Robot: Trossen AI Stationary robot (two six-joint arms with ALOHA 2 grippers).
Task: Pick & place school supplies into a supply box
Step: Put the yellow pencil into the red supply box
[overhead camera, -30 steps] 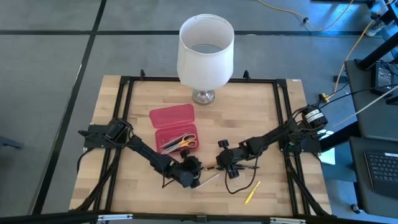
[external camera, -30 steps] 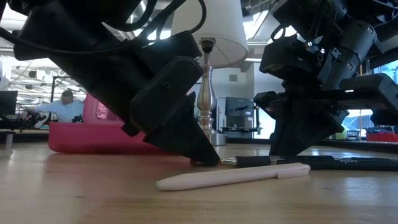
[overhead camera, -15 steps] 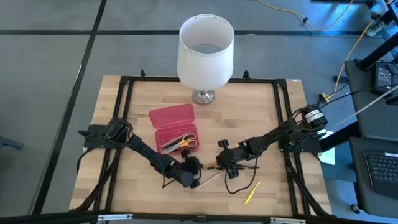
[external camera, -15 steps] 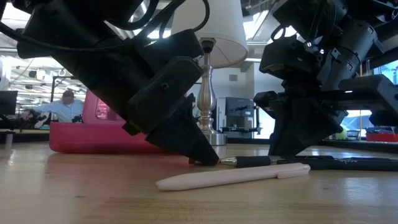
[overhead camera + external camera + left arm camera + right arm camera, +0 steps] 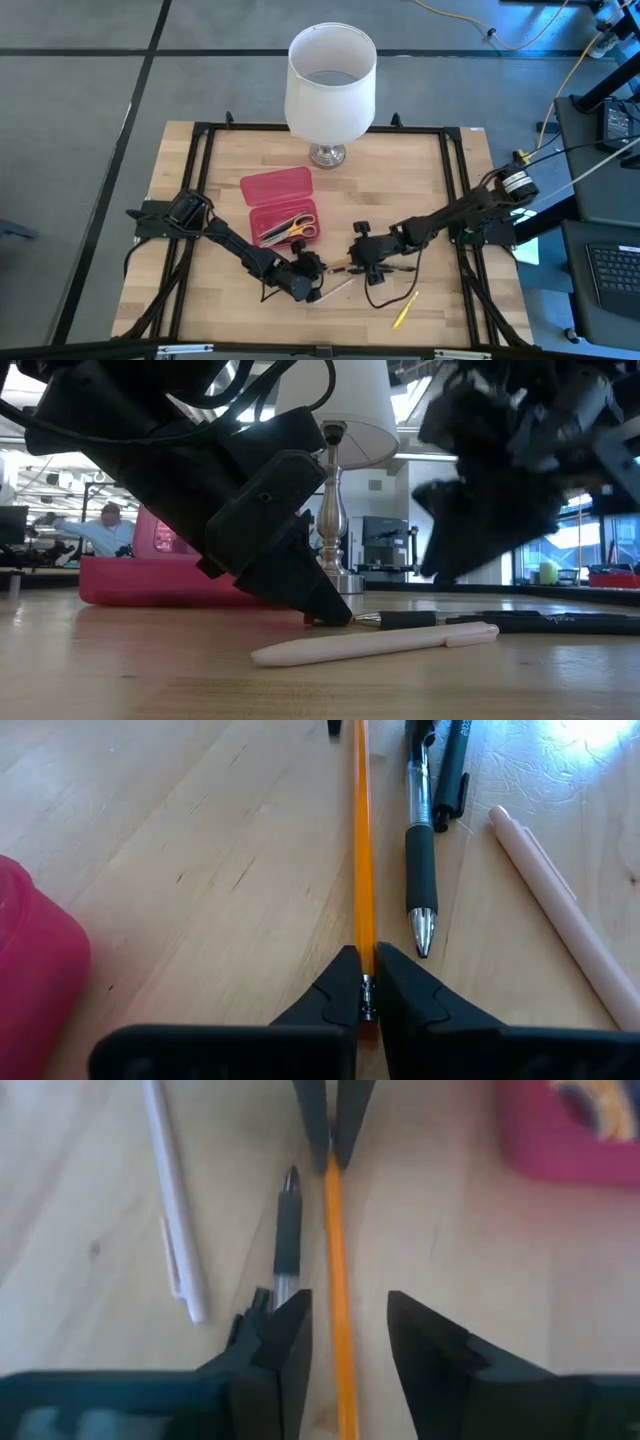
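An orange pencil [image 5: 363, 840] lies on the wood between my two grippers. My left gripper [image 5: 366, 965] is shut on its near end, its fingertips low at the table [image 5: 335, 615]. My right gripper [image 5: 345, 1320] hangs open above the pencil's other half [image 5: 335, 1230], one finger to each side and touching nothing. A black pen [image 5: 421, 870] and a pale pen [image 5: 375, 643] lie beside the pencil. The red supply box [image 5: 283, 210] stands open to the left, with yellow-handled scissors [image 5: 297, 229] inside. My left gripper pinches the orange pencil's end at the metal ferrule [image 5: 366, 988] between its two fingertips. The fingers slant down from the table's left and lie along the pencil. The pencil runs straight away from them, low along the wood.
A white lamp [image 5: 330, 85] stands at the table's far edge. A yellow pencil [image 5: 404, 309] lies near the front edge, right of the grippers. Another dark pen [image 5: 452, 770] lies beside the black one. A person shows in the room beyond the table [image 5: 105, 530].
My right gripper has gone up off the table, away from the pens, and shows blurred in the low view. The orange pencil and both pens stay where they were.
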